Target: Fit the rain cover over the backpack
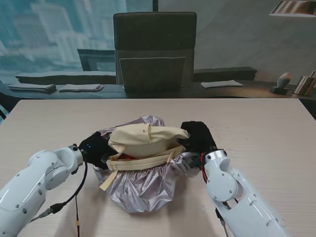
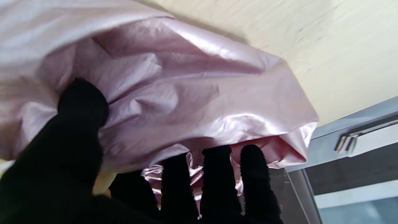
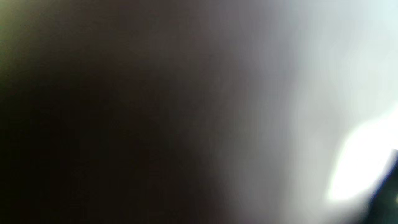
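Both arms angled inward across table (image 1: pixel 276 128). Left hand (image 1: pixel 95 147) pinching rain cover (image 1: pixel 143 190) edge, thumb over, 4 fingers (image 2: pixel 217 174) under. Right hand (image 1: pixel 198 137) against cover's right side; grip undeterminable, wrist view blurred. Backpack (image 1: pixel 145 138) mid-table, atop cover.

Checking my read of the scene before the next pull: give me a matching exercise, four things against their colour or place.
Things:
1. backpack
2. rain cover
3. left hand
4. chair

Descriptions:
a. behind the table's far edge
b. shiny silver-pink, spread under the pack
c. cream, lying on the cover
d. black-gloved, at the cover's left edge

Pairs: 1-c, 2-b, 3-d, 4-a
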